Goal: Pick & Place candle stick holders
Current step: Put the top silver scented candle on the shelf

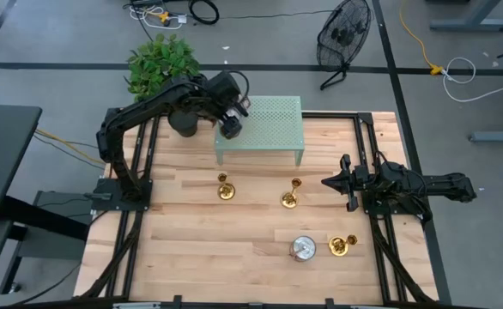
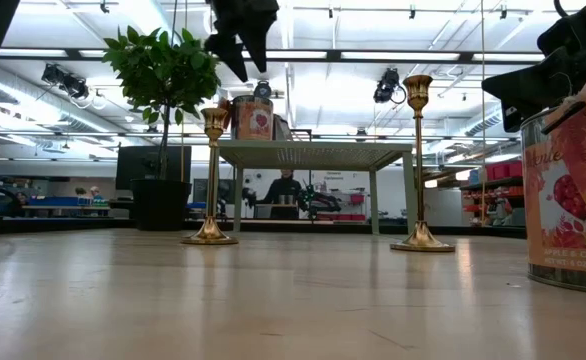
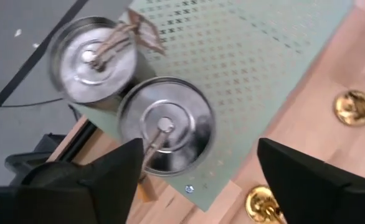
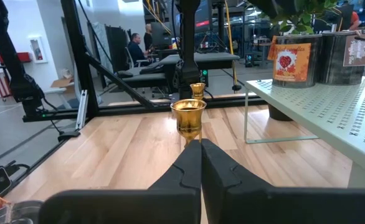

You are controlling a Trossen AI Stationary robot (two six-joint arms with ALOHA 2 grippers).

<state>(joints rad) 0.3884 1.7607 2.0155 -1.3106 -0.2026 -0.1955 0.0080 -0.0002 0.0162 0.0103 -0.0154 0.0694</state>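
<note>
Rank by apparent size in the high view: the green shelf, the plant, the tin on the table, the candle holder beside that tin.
1. Green shelf
2. Plant
3. Tin and candle holder: alike, no ranking.

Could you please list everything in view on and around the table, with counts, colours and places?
candle stick holders: three, gold; two mid-table, one near the front right edge
tins: two silver-lidded on the shelf's left end, one on the table beside the front holder
shelf: one, pale green, perforated, at the table's back
plant: one, green, at the table's back left
fan: one, black, on the floor
left gripper: over the shelf's tins, jaws open
right gripper: right of centre, jaws shut
</note>
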